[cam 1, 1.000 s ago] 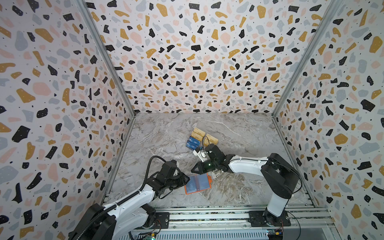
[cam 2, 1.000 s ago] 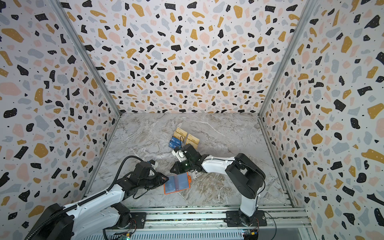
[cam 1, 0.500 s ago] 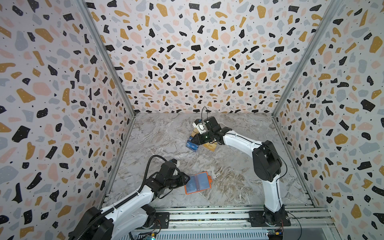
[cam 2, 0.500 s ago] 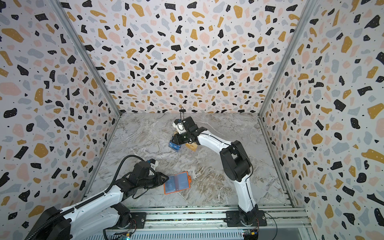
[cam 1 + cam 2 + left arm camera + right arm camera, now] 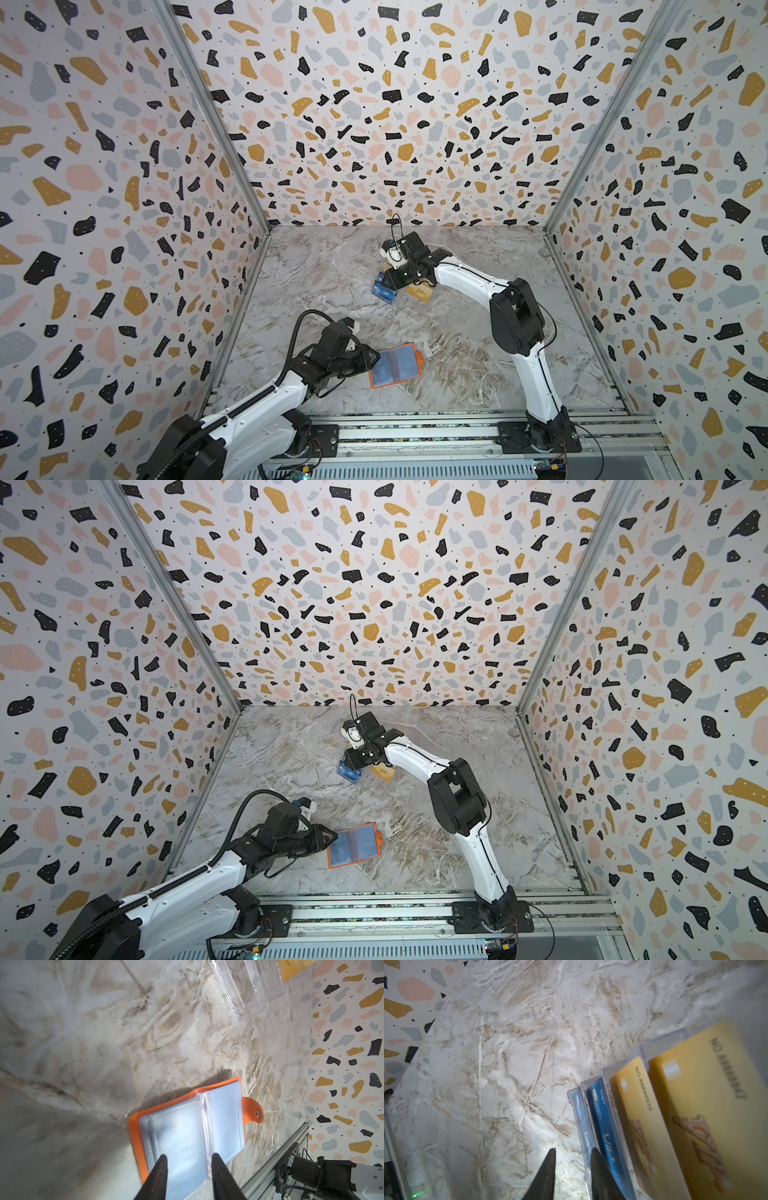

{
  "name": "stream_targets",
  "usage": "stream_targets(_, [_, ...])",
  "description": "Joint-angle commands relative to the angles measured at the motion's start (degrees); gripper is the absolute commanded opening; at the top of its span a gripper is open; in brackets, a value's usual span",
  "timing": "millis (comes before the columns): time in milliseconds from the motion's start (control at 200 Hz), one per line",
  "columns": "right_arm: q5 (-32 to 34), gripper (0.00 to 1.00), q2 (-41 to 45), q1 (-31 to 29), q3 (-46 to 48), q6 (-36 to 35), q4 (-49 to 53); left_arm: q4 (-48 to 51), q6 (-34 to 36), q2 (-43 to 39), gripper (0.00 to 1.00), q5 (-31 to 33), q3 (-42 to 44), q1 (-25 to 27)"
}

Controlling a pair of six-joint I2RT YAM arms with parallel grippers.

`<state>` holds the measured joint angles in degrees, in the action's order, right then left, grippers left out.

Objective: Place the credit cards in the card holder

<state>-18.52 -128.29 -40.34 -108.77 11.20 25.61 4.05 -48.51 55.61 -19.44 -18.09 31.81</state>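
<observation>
The orange card holder (image 5: 395,365) (image 5: 355,845) lies open on the marble floor near the front, clear sleeves up and snap tab (image 5: 254,1110) out to one side. My left gripper (image 5: 188,1155) (image 5: 375,360) is open at the holder's left edge, its fingers apart over a sleeve page. The credit cards stand in a clear tiered rack (image 5: 664,1043) at the back: blue VIP cards (image 5: 604,1118) (image 5: 384,291) in front, gold cards (image 5: 706,1105) (image 5: 419,293) behind. Beside the front blue card my right gripper (image 5: 573,1149) (image 5: 392,280) is open and holds nothing.
Terrazzo walls close in the left, back and right sides. An aluminium rail (image 5: 415,432) with both arm bases runs along the front. The right arm (image 5: 515,324) arches over the floor's right half. The clear rack (image 5: 245,987) also shows in the left wrist view.
The right arm swung from beside the card holder back to the rack, and its jaws opened wider. The left gripper stayed at the holder's edge.
</observation>
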Motion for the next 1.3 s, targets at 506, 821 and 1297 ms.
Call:
stream_targets(506, [10.61, 0.38, -4.94, -3.26, -8.72, -6.28, 7.90, -1.59, 0.92, -0.17, 0.39, -0.14, 0.09, -0.26])
stream_targets(821, [11.65, 0.40, -3.48, -2.69, -9.00, -6.72, 7.43, -1.89, 1.14, 0.38, 0.39, -0.62, 0.25, -0.26])
stream_targets(1297, [5.37, 0.39, -0.63, -2.51, -8.66, -6.82, 5.21, -1.59, 1.37, 0.38, 0.39, -0.76, -0.17, -0.26])
